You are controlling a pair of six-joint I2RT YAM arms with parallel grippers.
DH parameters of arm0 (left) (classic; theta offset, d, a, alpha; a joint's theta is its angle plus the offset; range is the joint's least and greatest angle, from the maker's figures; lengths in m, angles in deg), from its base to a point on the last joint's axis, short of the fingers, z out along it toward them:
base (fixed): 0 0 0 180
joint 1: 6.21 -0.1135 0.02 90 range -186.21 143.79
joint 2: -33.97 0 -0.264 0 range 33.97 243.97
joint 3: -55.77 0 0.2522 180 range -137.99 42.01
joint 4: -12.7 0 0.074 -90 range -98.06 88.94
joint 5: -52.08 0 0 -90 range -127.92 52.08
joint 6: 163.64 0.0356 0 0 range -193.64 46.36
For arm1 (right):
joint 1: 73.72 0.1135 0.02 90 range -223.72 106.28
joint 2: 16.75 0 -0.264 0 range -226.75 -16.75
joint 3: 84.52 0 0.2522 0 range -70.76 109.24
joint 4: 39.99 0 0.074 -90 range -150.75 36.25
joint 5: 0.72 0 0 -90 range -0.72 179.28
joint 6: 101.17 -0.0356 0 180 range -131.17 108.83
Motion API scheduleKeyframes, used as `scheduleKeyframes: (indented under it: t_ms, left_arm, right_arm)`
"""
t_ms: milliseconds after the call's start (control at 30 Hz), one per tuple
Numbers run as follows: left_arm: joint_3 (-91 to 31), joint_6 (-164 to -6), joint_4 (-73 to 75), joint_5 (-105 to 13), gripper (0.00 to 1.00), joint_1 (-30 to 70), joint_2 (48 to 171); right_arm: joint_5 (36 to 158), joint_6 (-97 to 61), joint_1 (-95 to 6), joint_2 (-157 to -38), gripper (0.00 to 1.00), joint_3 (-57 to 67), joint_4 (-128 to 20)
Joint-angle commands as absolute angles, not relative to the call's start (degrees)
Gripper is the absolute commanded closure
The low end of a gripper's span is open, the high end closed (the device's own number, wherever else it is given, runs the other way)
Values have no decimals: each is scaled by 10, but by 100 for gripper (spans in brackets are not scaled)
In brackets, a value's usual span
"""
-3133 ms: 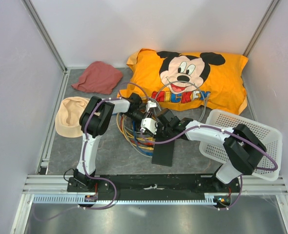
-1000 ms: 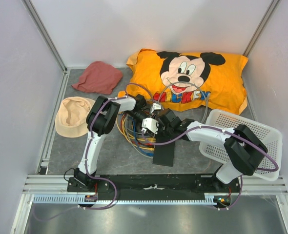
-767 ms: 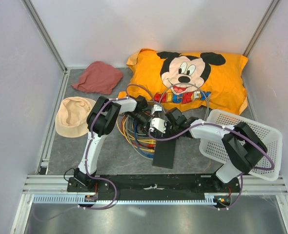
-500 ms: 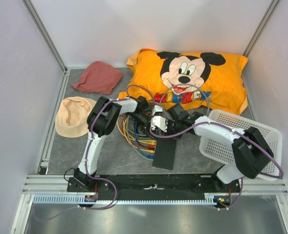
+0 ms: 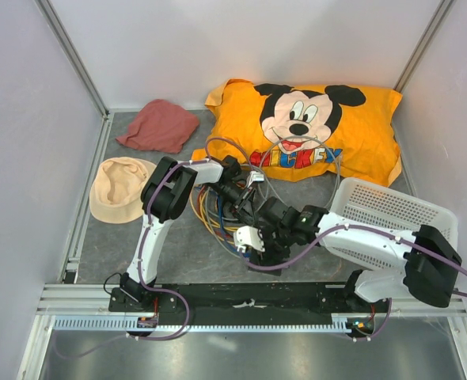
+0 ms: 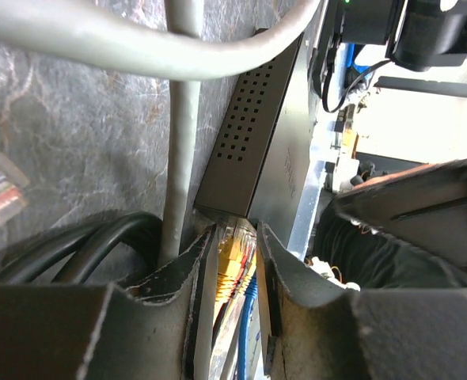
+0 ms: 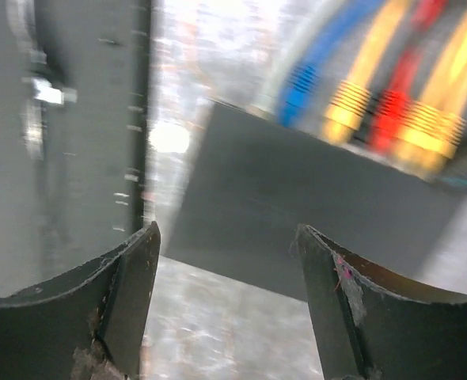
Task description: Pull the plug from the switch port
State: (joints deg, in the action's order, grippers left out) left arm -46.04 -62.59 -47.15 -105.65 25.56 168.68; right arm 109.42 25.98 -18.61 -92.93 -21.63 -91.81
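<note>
Left gripper (image 6: pixel 235 267) pinching yellow plug (image 6: pixel 232 247) at end of switch (image 6: pixel 253 150); right gripper (image 7: pixel 227 237) jaws spread wide over switch, gripping nothing; switch lies mid table (image 5: pixel 107 237), near edge, beside cables (image 5: pixel 218 220)

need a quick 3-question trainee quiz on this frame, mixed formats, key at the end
1. True or false: the right end effector is clamped on the switch.
2. The plug held in the left end effector is: A red, B yellow, C blue.
3. Fill in: behind the cables lies an orange ___.
Key: 1 false, its jaws stand open with the switch beyond them; 2 B; 3 pillow.
</note>
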Motion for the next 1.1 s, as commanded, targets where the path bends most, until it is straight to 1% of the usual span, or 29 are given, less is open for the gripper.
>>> scheduleKeyframes:
  t_ms: [0, 33, 67, 100, 200, 267, 433, 600, 667, 833, 1067]
  left_arm:
    - [-436, -670, -363, -944, 68, 272, 1729]
    - [-437, -671, -360, -945, 68, 272, 1729]
    - [-437, -674, -360, -944, 68, 272, 1730]
    - [-436, -674, -360, -944, 68, 272, 1727]
    - [-431, -677, -359, -948, 68, 272, 1723]
    - [-427, -677, -359, -948, 68, 272, 1721]
    - [-419, -678, -356, -946, 68, 271, 1720]
    - [-408, -689, -346, -957, 68, 271, 1716]
    - [-396, -680, -346, -955, 67, 271, 1709]
    - [-359, -679, -333, -953, 67, 271, 1688]
    - [-350, -677, -311, -941, 68, 275, 1684]
  right_arm:
    - [1103, 188, -106, -911, 22, -225, -916]
    - [1091, 177, -93, -910, 21, -233, -901]
    - [1046, 164, -79, -909, 22, -237, -889]
    - [1029, 143, -68, -909, 22, -242, -877]
    - [955, 122, -67, -929, 21, -250, -849]
    - [932, 131, -61, -947, 23, -256, -850]
    - [875, 155, -54, -947, 27, -281, -836]
    - [855, 176, -54, -937, 28, -314, -828]
    - [823, 202, -54, -929, 30, -335, -811]
    - [797, 237, -57, -914, 34, -358, -804]
    - [801, 268, -60, -899, 36, -383, -803]
